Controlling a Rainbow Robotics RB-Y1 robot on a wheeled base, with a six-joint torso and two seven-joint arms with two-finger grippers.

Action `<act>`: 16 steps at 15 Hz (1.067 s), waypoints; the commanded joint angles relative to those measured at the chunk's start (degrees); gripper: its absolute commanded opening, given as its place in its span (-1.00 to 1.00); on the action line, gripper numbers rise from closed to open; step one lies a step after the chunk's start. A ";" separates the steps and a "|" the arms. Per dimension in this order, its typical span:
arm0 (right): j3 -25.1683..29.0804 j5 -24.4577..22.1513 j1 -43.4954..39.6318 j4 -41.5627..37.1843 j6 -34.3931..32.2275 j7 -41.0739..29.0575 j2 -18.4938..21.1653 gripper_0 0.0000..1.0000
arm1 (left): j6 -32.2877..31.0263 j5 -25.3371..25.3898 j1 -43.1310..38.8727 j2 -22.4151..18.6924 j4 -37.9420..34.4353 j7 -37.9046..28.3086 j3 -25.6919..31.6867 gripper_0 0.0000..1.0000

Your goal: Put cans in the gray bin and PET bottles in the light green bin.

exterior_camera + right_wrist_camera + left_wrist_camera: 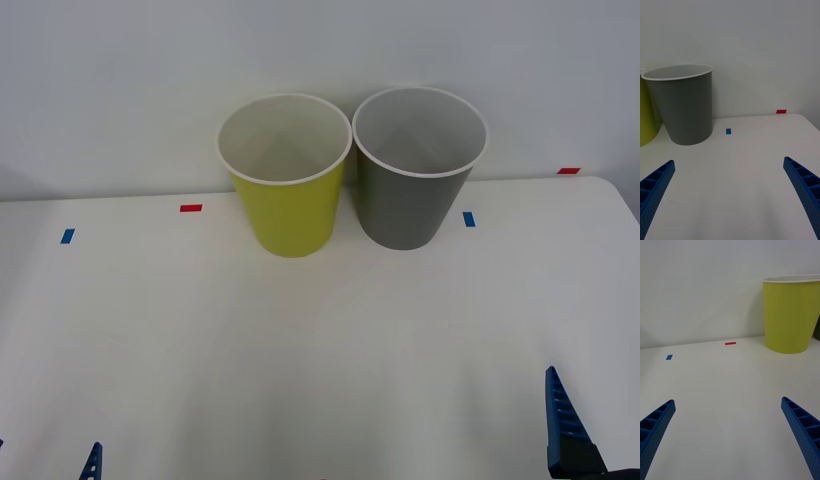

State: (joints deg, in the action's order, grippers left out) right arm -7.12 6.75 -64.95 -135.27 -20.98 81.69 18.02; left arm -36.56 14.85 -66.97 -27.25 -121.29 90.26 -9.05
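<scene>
The light green bin and the gray bin stand upright side by side at the back middle of the white table, rims nearly touching. What shows of both insides is bare. Cans and PET bottles are out of view. My left gripper hovers open low over the table's near left, with the light green bin ahead of it. My right gripper is open at the near right, facing the gray bin. One blue finger of the right gripper rises at the front edge.
Small tape marks lie on the table: red and blue on the left, blue and red on the right. A plain wall stands close behind the bins. The table's right edge runs near the right arm.
</scene>
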 commanded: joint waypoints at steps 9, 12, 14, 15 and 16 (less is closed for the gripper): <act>-0.44 0.11 -2.72 0.00 -2.22 -0.04 1.14 1.00 | 0.00 0.00 0.00 0.00 0.00 0.00 0.00 0.94; -0.44 0.11 -2.72 0.00 -2.22 -0.04 1.14 1.00 | 0.00 0.00 0.00 0.00 0.00 0.00 0.00 0.94; -0.44 0.11 -2.72 0.00 -2.22 -0.04 1.14 1.00 | 0.00 0.00 0.00 0.00 0.00 0.00 0.00 0.94; -0.44 0.11 -2.72 0.00 -2.22 -0.04 1.14 1.00 | 0.00 0.00 0.00 0.00 0.00 0.00 0.00 0.94; -0.44 0.11 -2.72 0.00 -2.22 -0.04 1.14 1.00 | 0.00 0.00 0.00 0.00 0.00 0.00 0.00 0.94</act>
State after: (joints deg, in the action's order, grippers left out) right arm -7.56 6.86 -67.68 -135.27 -23.21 81.64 19.16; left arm -36.56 14.85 -66.97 -27.25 -121.29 90.26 -9.05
